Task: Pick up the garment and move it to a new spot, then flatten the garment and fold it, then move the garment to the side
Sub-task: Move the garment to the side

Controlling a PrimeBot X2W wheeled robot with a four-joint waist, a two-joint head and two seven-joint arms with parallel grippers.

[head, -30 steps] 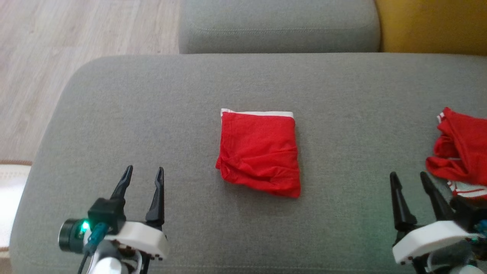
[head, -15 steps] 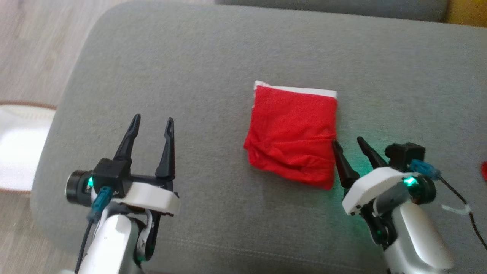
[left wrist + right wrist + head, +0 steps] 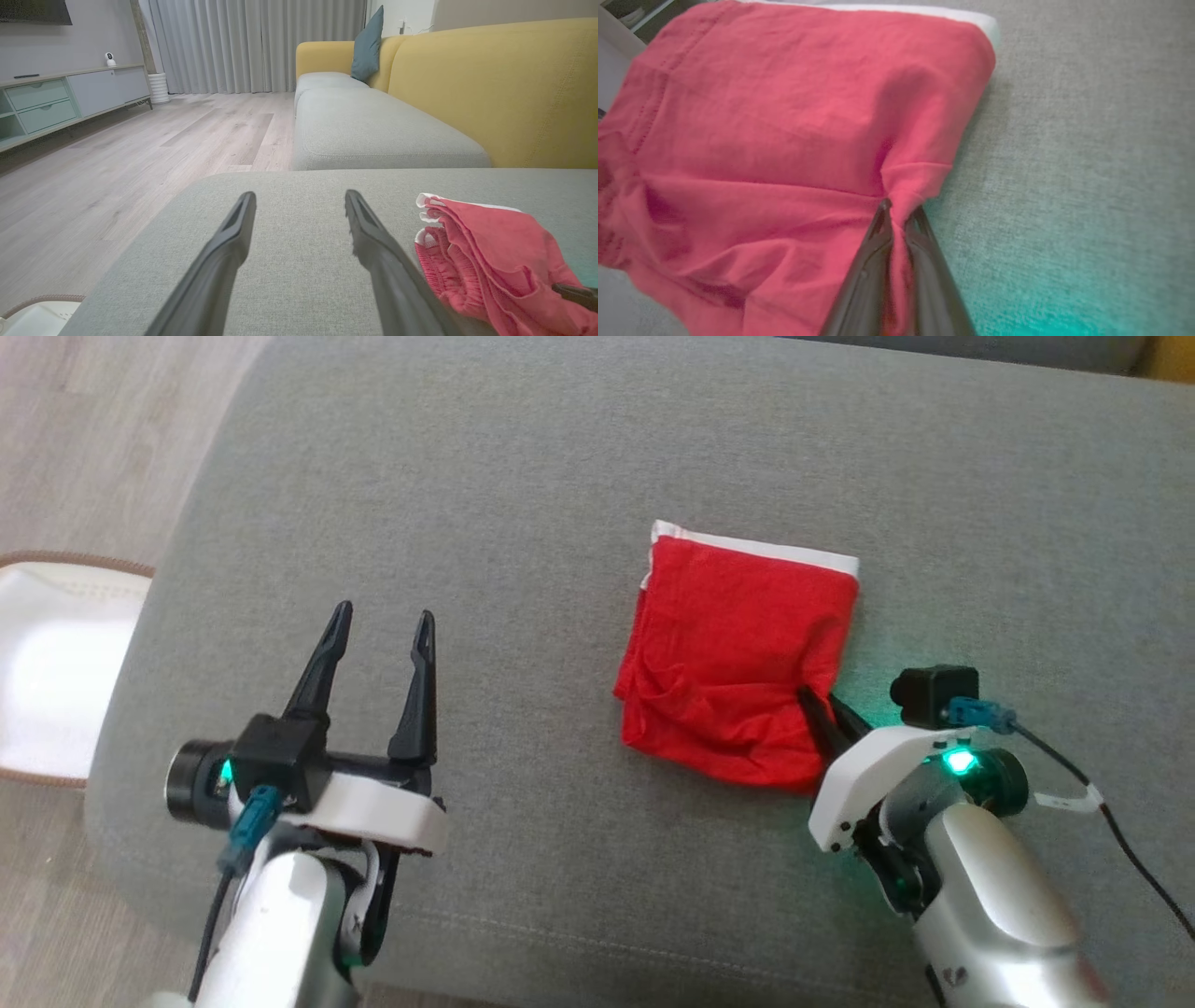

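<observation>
As the folded garment lies at the centre of the cushion, the right gripper pinches its edge at 4 o'clock, fingers closed on a tuck of cloth; the left gripper hovers at 9 o'clock, spread wide and empty; a low, slow slide sideways, judging by the loose layers, should keep the fold intact.

A folded red cloth garment with a white band along its far edge lies on a wide grey fabric sofa cushion. The right gripper pinches the garment's near right edge, dark fingers drawn together. The left gripper is well apart to the left, fingers spread. Pale wooden floor lies beyond the cushion.
</observation>
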